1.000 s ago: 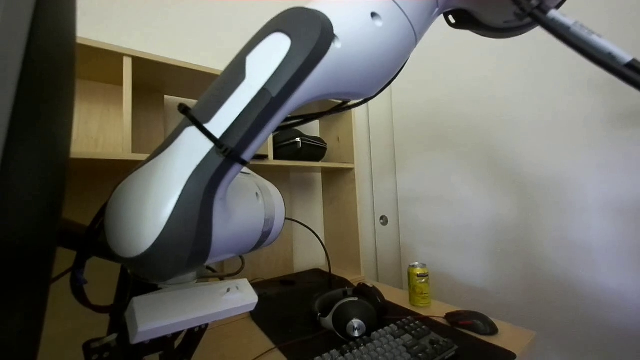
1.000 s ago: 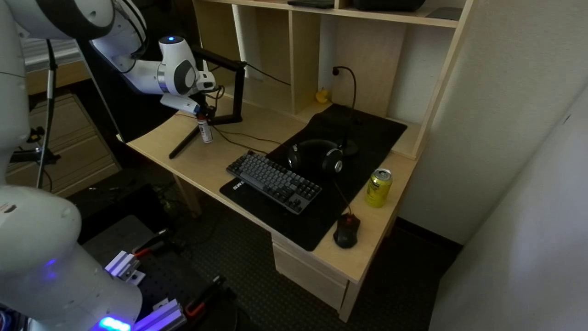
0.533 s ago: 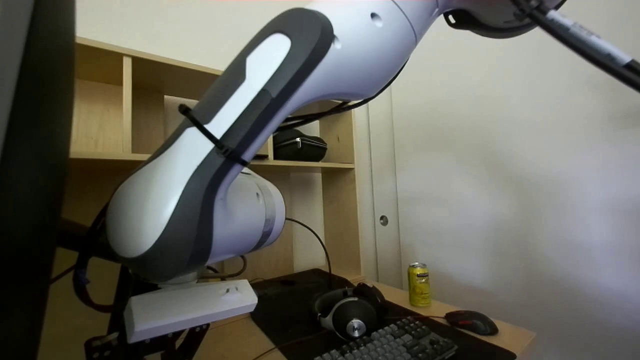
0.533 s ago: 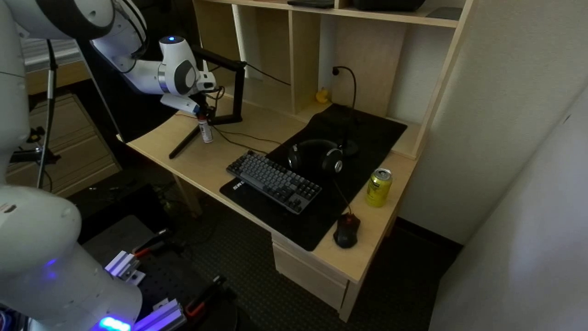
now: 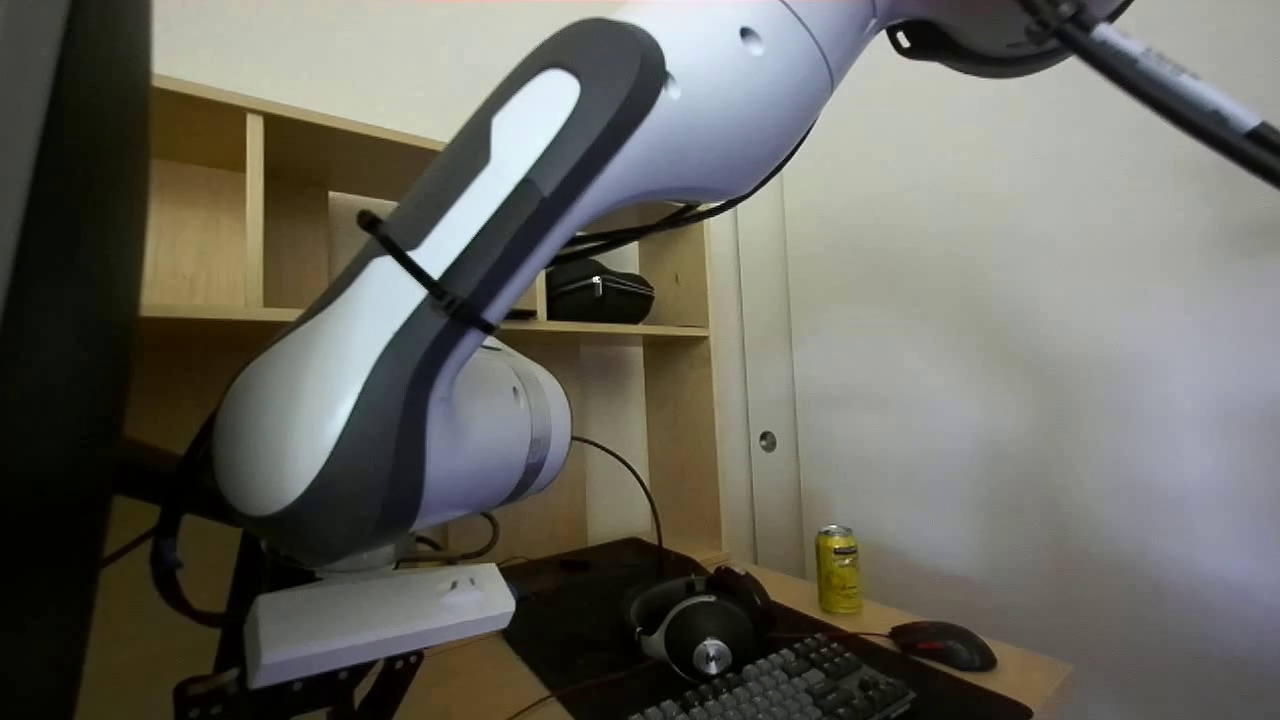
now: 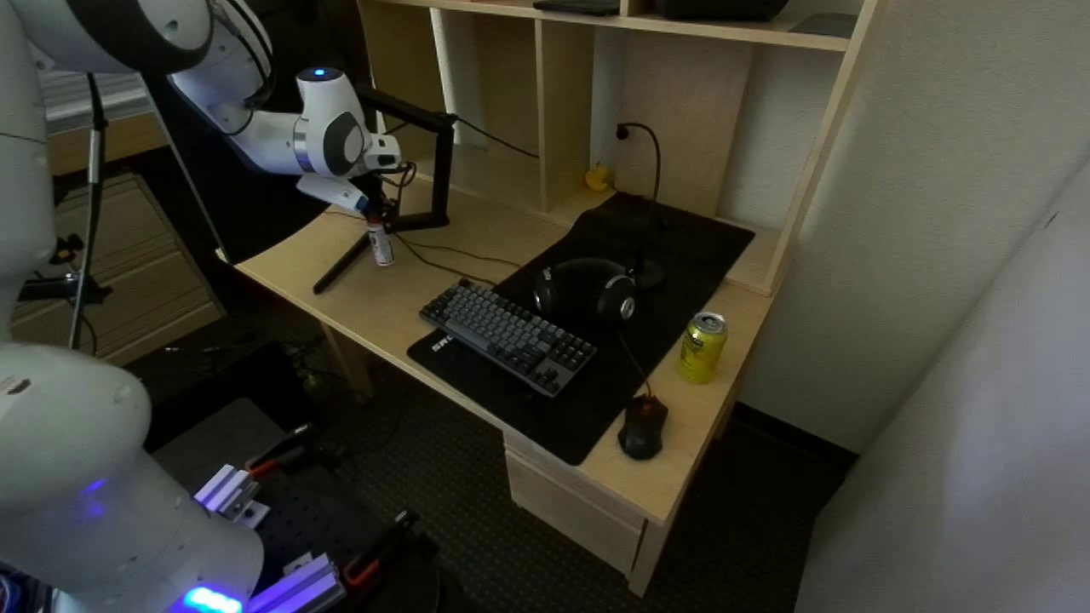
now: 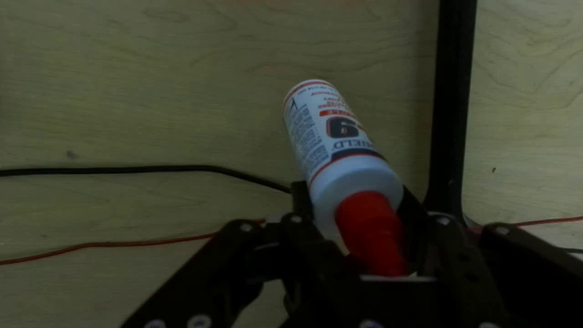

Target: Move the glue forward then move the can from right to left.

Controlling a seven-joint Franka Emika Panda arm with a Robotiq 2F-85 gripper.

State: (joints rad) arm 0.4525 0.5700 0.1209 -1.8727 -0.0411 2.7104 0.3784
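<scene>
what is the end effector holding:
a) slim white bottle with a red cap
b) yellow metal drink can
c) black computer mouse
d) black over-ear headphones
a: the wrist view shows the slim white bottle with a red cap clasped in the end effector, while the yellow metal drink can stands well apart from it.

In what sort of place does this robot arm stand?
Probably a home study or an office, I cannot tell which: the wooden desk, the keyboard and the computer mouse suggest it.
</scene>
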